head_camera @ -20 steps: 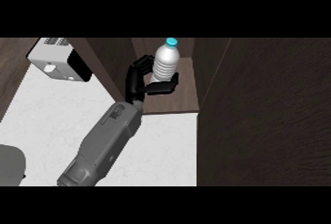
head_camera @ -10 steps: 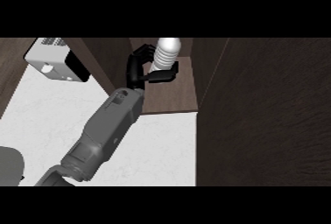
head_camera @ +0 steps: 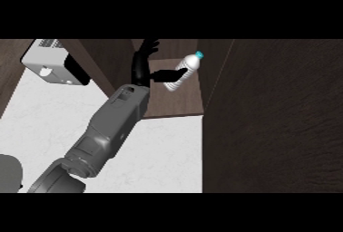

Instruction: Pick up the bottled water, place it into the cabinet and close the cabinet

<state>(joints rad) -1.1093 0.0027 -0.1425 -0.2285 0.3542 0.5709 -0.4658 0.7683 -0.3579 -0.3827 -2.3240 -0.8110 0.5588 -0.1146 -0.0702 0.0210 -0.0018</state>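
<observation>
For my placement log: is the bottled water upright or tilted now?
Tilted: the bottled water leans with its blue cap up-right, inside the cabinet.

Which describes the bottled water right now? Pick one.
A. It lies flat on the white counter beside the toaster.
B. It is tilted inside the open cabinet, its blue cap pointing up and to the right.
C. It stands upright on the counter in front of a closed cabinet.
B: the bottled water leans over the wooden cabinet shelf, with the hand open beside it, fingers spread and thumb at its side.
</observation>
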